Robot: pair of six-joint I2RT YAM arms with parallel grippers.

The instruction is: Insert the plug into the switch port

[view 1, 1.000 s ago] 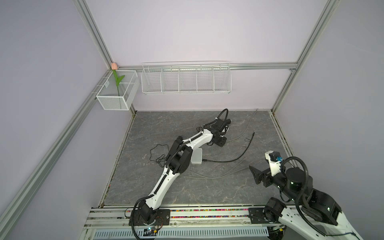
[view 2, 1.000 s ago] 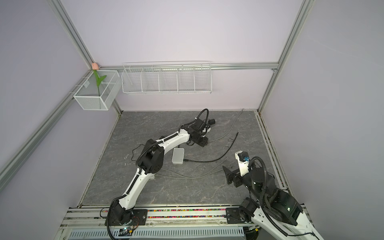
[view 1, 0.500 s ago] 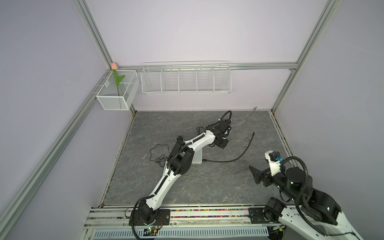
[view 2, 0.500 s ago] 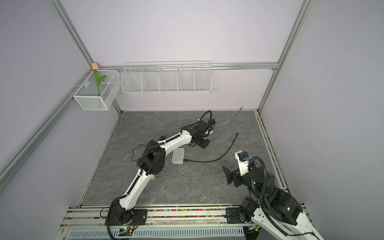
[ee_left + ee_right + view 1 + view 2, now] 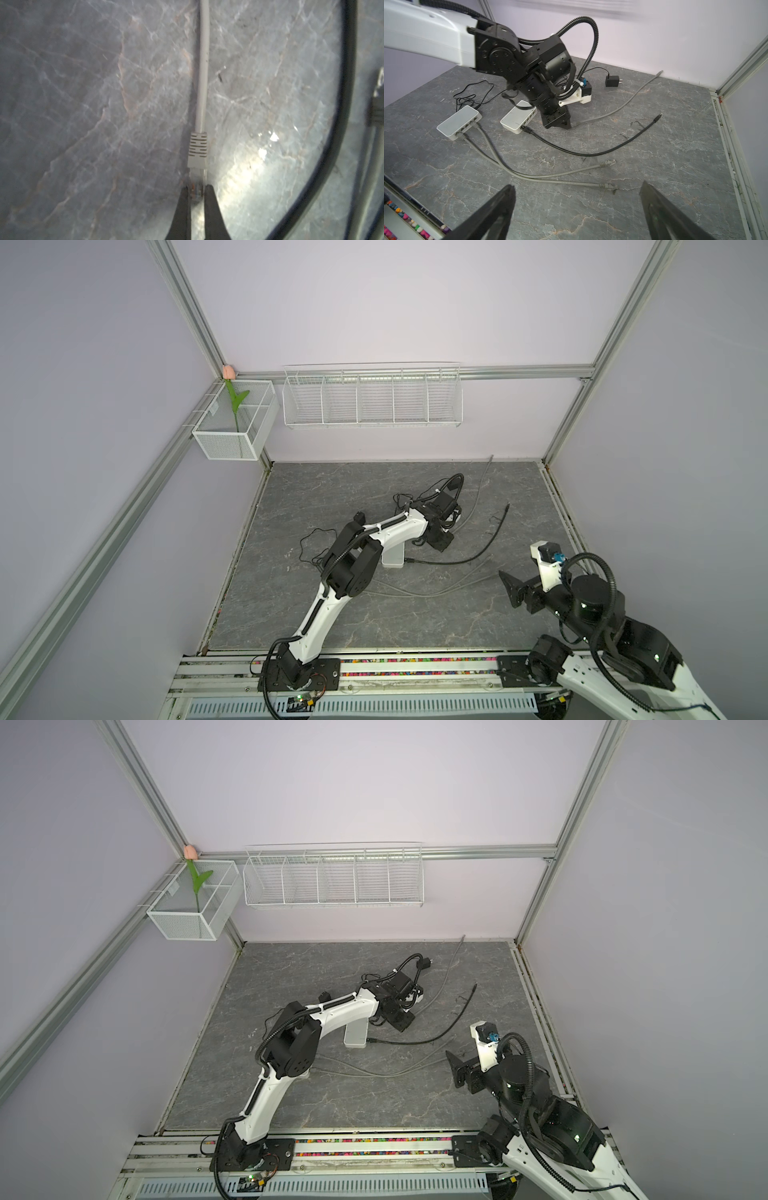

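Observation:
In the left wrist view my left gripper (image 5: 197, 188) is shut on the clear plug (image 5: 196, 176) of a grey network cable (image 5: 203, 72). The plug's ribbed grey boot (image 5: 198, 150) sticks out beyond the fingertips, low over the slab. The right wrist view shows this gripper (image 5: 566, 124) just right of a white switch (image 5: 518, 120) with a row of ports on its side. A black cable (image 5: 591, 153) is plugged into that switch. In both top views the switch (image 5: 392, 561) (image 5: 355, 1039) lies by the left arm. My right gripper (image 5: 577, 193) (image 5: 513, 585) hangs open and empty at the front right.
A second white switch (image 5: 458, 122) further left has grey cables (image 5: 529, 176) plugged in, and their free ends lie near my right gripper. A black power adapter (image 5: 612, 81) with a thin cord sits at the back. Wire baskets (image 5: 372, 400) hang on the rear wall.
My left gripper's jaws have closed on the grey cable's plug, and the wrist has shifted slightly toward the front. The right arm has not moved.

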